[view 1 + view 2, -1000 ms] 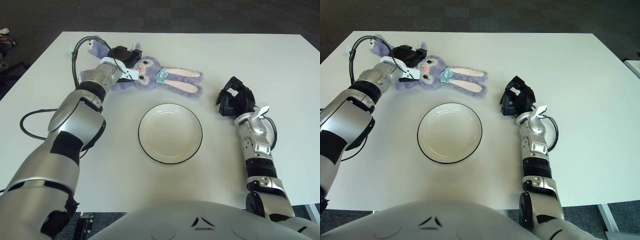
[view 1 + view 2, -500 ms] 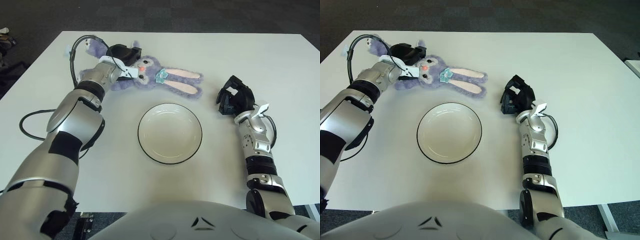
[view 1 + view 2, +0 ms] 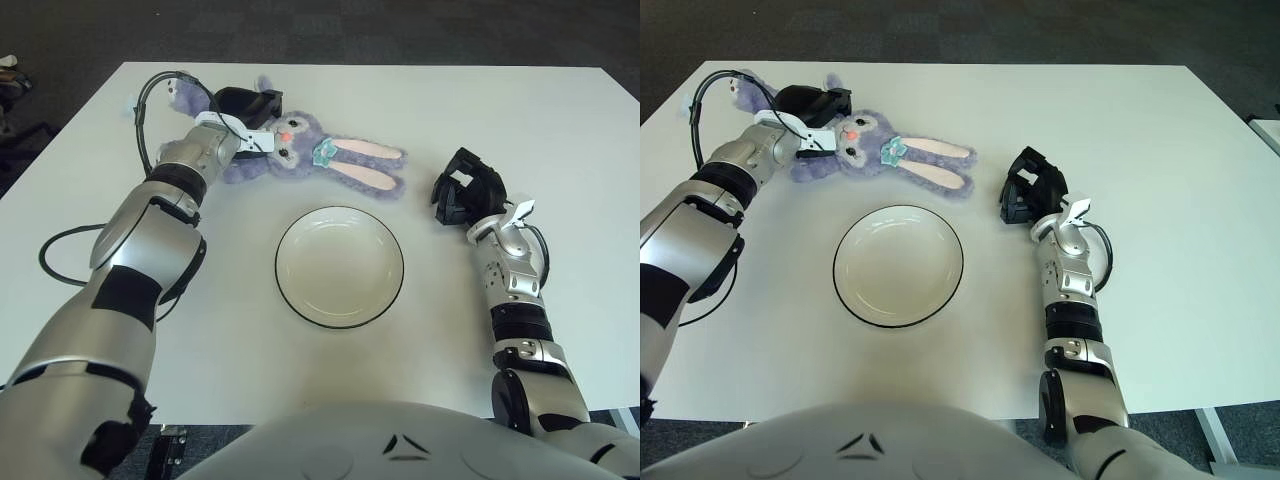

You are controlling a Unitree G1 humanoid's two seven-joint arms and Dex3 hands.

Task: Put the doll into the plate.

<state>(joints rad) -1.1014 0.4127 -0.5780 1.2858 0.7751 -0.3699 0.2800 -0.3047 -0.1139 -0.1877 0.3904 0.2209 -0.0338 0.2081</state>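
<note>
A purple rabbit doll (image 3: 295,138) with long pink-lined ears lies on the white table (image 3: 510,110) at the back left, ears pointing right. My left hand (image 3: 246,103) reaches across to the doll's body just left of its head, black fingers closed around it. The white plate (image 3: 340,268) with a thin dark rim sits at the table's middle, nothing in it, a short way in front of the doll's ears. My right hand (image 3: 466,190) shows to the right of the plate, fingers curled and holding nothing.
A black cable (image 3: 58,238) loops on the table beside my left arm, and another loop (image 3: 150,95) arcs over the left wrist. The table's back edge runs just behind the doll; dark floor lies beyond it.
My left hand has crept a little toward the back edge on the doll, which shifted slightly with it. The right hand has drifted slightly back and left. The plate has not moved.
</note>
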